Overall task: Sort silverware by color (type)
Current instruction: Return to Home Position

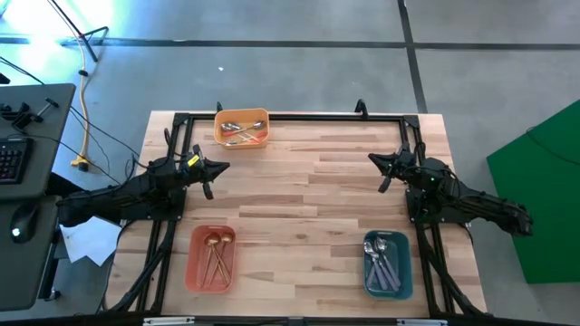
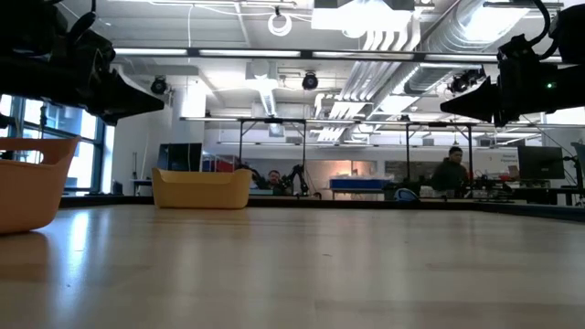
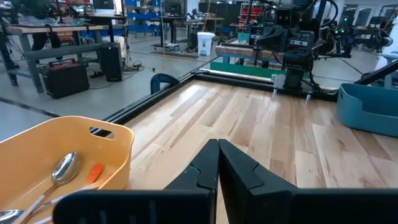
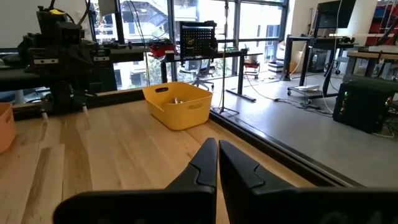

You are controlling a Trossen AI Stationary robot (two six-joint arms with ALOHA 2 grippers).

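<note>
Gold spoons [image 1: 216, 256] in bin [image 1: 192, 267] at seven o'clock — left pincer [image 1: 221, 167] at nine, right pincer [image 1: 372, 159] at three, both clenched.

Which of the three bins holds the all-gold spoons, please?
The salmon-red bin, lower left in the high view; the yellow bin holds orange-handled spoons, the teal bin blue-handled ones.

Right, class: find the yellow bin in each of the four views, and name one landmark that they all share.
High view: yellow bin at the table's far edge, left of centre.
Low view: left of centre, at the table's far end.
Left wrist view: close by, with spoons inside it.
Right wrist view: farther off, across the table near its edge.
Shared landmark: the wooden table.
</note>
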